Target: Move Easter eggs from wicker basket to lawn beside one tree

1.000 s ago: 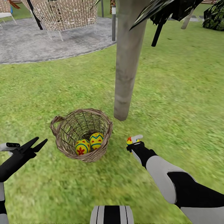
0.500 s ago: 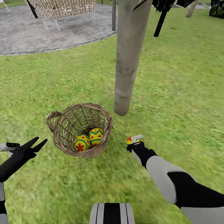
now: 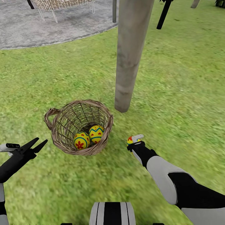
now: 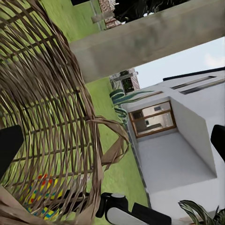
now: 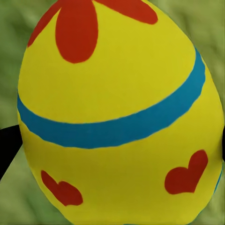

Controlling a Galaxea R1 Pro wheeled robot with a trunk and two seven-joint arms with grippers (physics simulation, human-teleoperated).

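Yellow egg (image 5: 115,117) gripped in the right gripper (image 3: 133,140) over the grass (image 3: 175,93) beside the tree trunk (image 3: 129,56); two eggs (image 3: 88,137) lie in the basket (image 3: 78,126); left gripper (image 3: 39,144) spread wide

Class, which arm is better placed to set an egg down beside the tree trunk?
Right: its pincer already holds an egg low over the lawn near the trunk; the left pincer is open.

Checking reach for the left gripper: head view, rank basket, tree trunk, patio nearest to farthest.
1. basket: just ahead and inboard of the left gripper.
2. tree trunk: beyond the basket, further right.
3. patio: farthest, at the lawn's far edge.
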